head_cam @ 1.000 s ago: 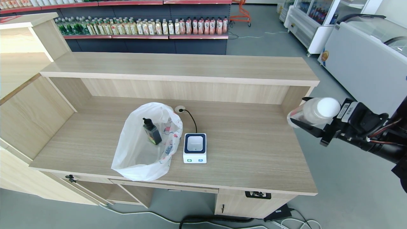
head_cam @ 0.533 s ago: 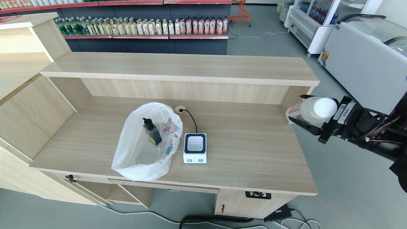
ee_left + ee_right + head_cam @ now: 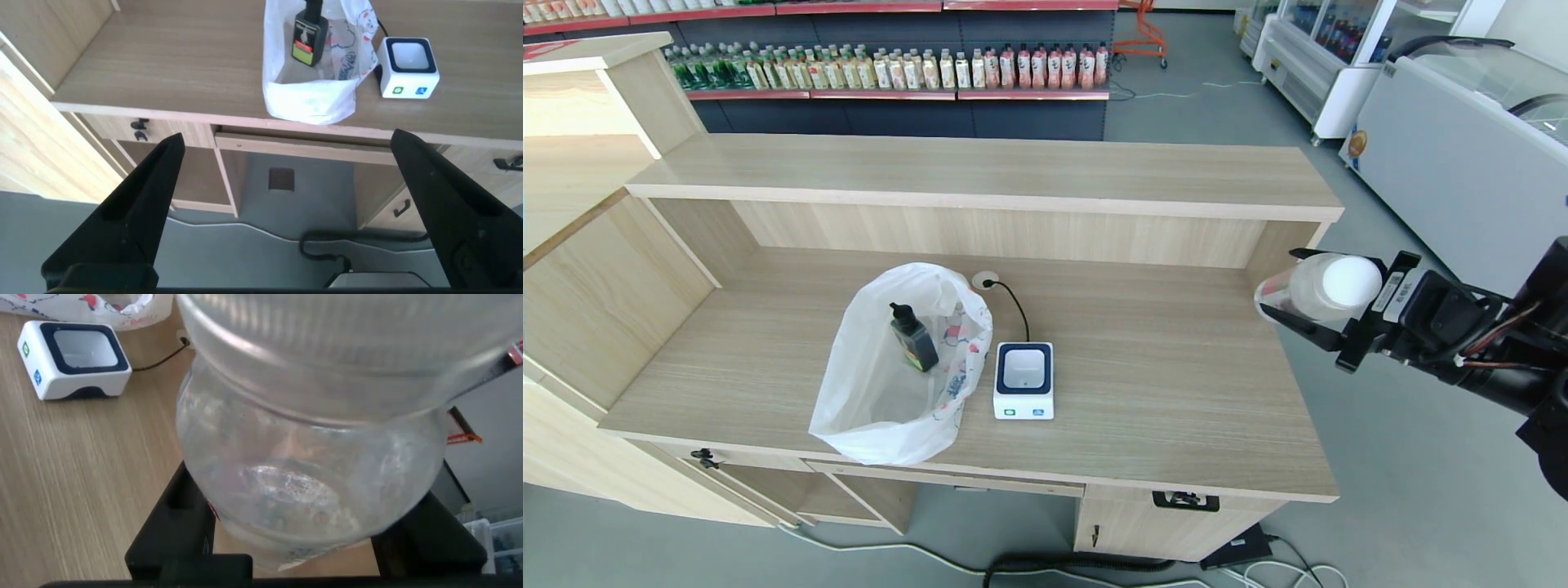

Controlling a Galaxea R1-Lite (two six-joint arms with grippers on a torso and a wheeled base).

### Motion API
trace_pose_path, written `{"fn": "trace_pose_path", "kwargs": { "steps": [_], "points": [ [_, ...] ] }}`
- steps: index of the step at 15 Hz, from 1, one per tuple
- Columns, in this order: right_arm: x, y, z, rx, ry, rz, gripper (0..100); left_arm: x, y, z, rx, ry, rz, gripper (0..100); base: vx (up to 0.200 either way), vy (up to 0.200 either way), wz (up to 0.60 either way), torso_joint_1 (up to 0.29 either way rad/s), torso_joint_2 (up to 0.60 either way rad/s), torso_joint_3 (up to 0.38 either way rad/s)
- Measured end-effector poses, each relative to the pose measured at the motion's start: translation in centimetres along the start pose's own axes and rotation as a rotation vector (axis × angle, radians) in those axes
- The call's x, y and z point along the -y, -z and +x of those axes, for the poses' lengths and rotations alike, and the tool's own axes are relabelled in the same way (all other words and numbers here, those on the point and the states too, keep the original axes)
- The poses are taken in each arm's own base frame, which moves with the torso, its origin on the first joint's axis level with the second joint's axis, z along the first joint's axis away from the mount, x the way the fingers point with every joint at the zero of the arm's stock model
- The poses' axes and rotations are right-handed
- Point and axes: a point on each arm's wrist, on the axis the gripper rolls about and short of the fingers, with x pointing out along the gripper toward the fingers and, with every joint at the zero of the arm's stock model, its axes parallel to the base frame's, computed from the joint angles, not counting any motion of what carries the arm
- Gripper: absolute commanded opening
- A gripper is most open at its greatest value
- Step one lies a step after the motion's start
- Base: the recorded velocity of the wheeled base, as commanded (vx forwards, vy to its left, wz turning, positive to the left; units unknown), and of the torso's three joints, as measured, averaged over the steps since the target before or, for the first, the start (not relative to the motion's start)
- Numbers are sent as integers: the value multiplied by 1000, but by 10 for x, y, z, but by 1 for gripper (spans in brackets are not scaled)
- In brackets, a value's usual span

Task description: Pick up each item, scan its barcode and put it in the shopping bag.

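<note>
A clear plastic bottle with a white cap (image 3: 1319, 288) hangs on its side just past the counter's right end, with my right gripper (image 3: 1290, 298) shut on it. In the right wrist view the bottle (image 3: 327, 449) is close up between the black fingers (image 3: 176, 531). A white shopping bag (image 3: 898, 367) lies open on the counter with a dark pump bottle (image 3: 913, 337) inside; both the bag (image 3: 315, 73) and pump bottle (image 3: 308, 37) appear in the left wrist view. A white barcode scanner (image 3: 1023, 380) sits right of the bag. My left gripper (image 3: 286, 204) stands open higher than the counter top, out past the counter's front edge.
The wooden counter (image 3: 1160, 384) has a raised back ledge (image 3: 980, 175) and side walls. A black cable (image 3: 1013, 306) runs from the scanner to a hole in the counter. Shelves of drinks (image 3: 890, 69) stand behind, freezers (image 3: 1445, 139) at the right.
My right gripper with the clear bottle has shifted slightly left toward the counter's right end. The bag, scanner and pump bottle have not moved.
</note>
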Motion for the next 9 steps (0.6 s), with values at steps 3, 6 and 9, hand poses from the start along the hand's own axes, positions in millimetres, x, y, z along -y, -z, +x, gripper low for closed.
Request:
{"fn": "trace_pose_path", "kwargs": {
  "steps": [3,6,9],
  "points": [
    [-4,-2,6,20,-20,7,0,0,0,0,0,0,2,100,0,200,0,-2,-1,7],
    [-11,-6,14,50,-45,18,0,0,0,0,0,1,2,100,133,200,0,9,5,-1],
    [-18,-8,21,76,-73,33,0,0,0,0,0,1,2,100,200,200,0,1,5,2]
  ]
}}
